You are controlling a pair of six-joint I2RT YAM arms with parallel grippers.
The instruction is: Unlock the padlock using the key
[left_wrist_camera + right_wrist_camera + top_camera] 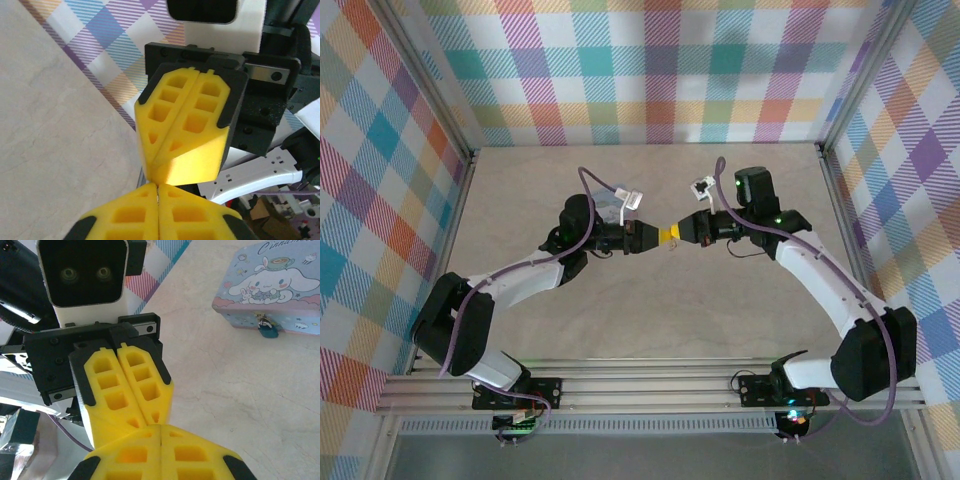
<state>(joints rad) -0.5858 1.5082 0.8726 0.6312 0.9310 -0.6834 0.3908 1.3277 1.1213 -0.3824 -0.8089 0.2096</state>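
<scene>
Plaid-walled cell, beige worktop: left gripper and right gripper, both fully closed, meet tip-to-tip above its centre. Risk: a key passed between them could slip and drop.

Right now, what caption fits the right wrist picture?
Shut left pincer and shut right pincer meet tip to tip; beyond, the padlock hangs on the tin box.

Soft, even light falls from above, and the arms cast only faint shadows on the table. In both wrist views the close yellow fingers look slightly soft, 1 face glaring pale. The tin box looks fairly crisp.
</scene>
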